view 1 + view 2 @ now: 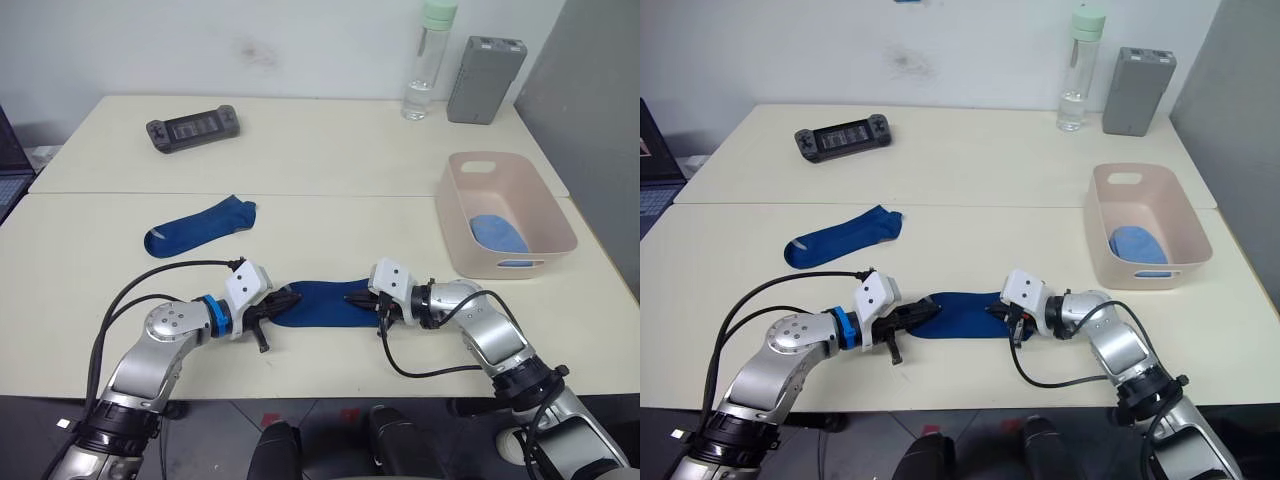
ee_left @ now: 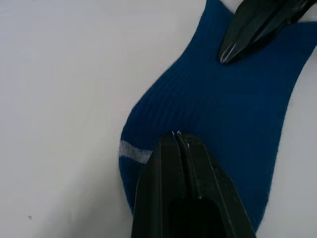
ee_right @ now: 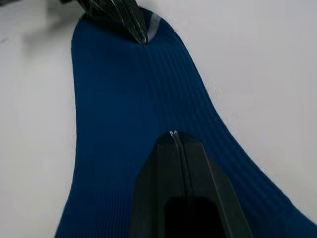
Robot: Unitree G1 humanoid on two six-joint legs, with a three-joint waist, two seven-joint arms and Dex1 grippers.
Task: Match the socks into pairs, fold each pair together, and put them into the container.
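Observation:
A dark navy sock (image 1: 320,303) lies flat near the table's front edge, stretched between my two grippers. My left gripper (image 1: 290,298) is shut, its tips resting on the toe end beside a pale stripe (image 2: 133,150). My right gripper (image 1: 353,297) is shut too, its tips pressing on the other end (image 3: 124,99); no fabric shows pinched in either. A second navy sock (image 1: 200,227) lies alone further back on the left. The pale pink container (image 1: 556,212) stands at the right with a light blue sock (image 1: 497,232) inside.
A black handheld game console (image 1: 192,127) sits at the back left. A clear water bottle (image 1: 425,62) and a grey box (image 1: 485,66) stand at the back right. A laptop edge (image 1: 8,170) shows at the far left.

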